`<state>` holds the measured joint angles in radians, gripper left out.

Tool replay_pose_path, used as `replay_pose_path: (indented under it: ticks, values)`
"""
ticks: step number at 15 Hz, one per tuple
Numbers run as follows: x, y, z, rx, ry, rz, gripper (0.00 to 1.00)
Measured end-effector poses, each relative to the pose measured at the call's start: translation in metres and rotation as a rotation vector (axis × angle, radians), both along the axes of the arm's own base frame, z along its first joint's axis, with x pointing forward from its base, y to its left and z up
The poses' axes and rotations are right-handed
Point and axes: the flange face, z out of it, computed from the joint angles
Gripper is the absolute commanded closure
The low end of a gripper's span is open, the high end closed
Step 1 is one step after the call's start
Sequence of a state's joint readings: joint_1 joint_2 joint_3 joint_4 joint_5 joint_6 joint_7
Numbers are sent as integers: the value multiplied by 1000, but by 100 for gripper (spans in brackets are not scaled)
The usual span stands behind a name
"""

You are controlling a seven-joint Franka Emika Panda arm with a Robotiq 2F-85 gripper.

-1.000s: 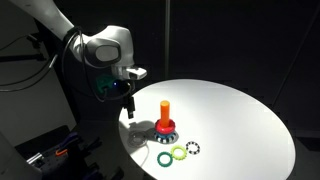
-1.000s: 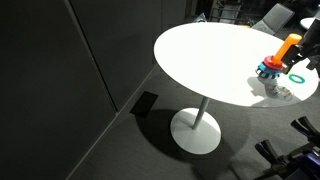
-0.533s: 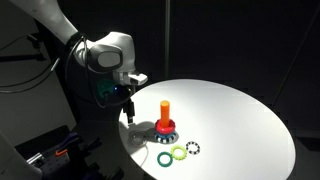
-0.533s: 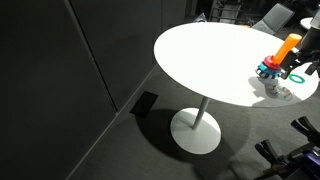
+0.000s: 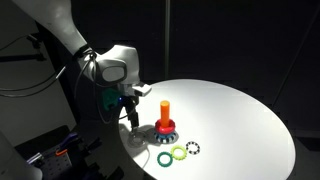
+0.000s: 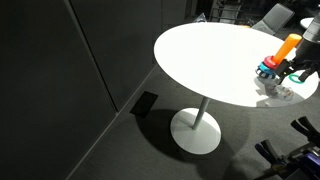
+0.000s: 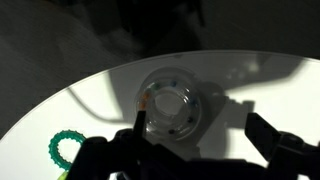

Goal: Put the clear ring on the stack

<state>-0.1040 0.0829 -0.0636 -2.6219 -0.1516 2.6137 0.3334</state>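
**Dark room, gripper open over the clear ring**

Black walls and a dim floor surround the round white table [image 5: 235, 105], which is the only brightly lit surface I have. In an exterior view the stack [image 5: 165, 118], an upright orange peg with a red ring and a dark bluish ring at its base, stands near the table's edge. A teal plastic ring [image 5: 163, 158], a light green ring [image 5: 179, 152] and a dark ring with white spots [image 5: 195, 149] lie in a row close by it.

The gripper [image 5: 130, 114] hangs low over the table just beside the stack. My wrist view shows its fingers spread wide, holding nothing. The small transparent clear ring [image 7: 170, 110] lies flat on the table between them, nearer one finger. I cannot tell whether that finger touches it.
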Motion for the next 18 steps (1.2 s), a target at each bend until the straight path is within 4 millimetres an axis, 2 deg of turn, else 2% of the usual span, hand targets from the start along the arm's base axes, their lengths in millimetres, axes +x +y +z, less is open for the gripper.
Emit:
replay_pose_path:
  ticks: [9,18]
  values:
    - [-8,-20,-31,-1,-8,-44,0]
    - [-13,-24,-52,-7,-32,-49,0]
